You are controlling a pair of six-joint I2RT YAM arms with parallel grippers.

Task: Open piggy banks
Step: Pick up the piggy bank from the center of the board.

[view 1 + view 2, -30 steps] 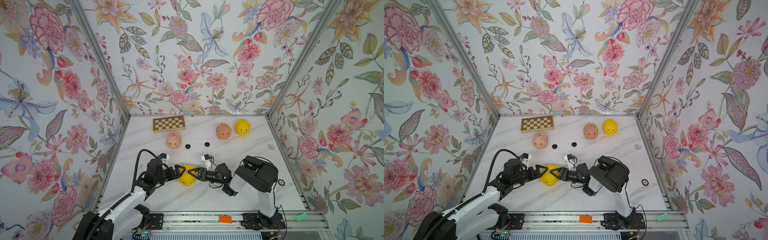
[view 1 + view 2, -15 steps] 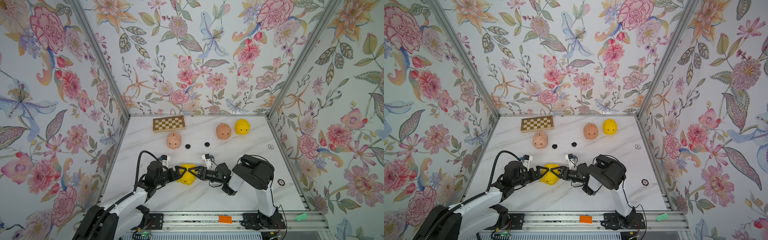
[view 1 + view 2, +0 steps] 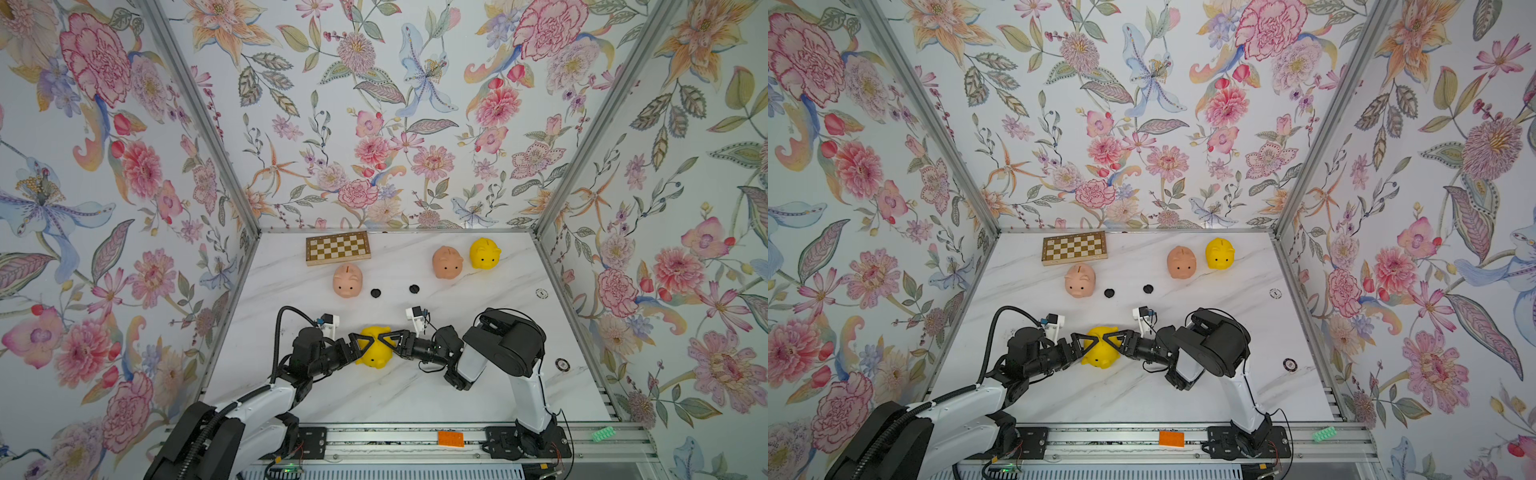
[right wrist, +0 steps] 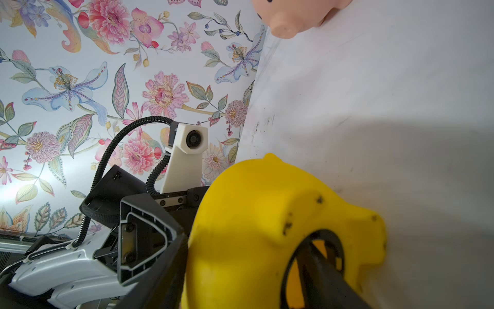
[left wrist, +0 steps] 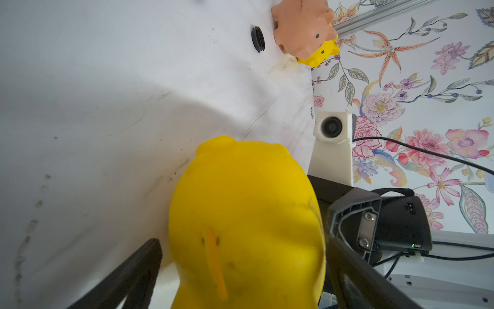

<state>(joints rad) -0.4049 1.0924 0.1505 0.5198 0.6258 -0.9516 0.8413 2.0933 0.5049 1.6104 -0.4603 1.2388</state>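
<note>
Lying tipped on its side at the near middle of the white marble-patterned desk (image 3: 415,399), the bright yellow rounded plastic piggy bank (image 3: 374,353) sits directly between the two arms. Its coin slot (image 5: 213,262) faces left, toward the left end effector (image 3: 362,348). Its underside, with a black-rimmed round opening (image 4: 324,233), faces right, toward the right end effector (image 3: 384,341). The pig's long axis runs roughly near to far, crosswise to both arms.

The left end effector's jaws are spread very wide and straddle the pig's back, one finger along each flank; I cannot tell whether they actually press. The right end effector stands partly open, with one black finger (image 4: 318,262) reaching into the opening and the other outside the shell, so the jaws bracket the wall there. I cannot tell if that is a firm grip. The right arm is the one placed to work the opening, likely pulling rightward against the left arm's brace.
</note>
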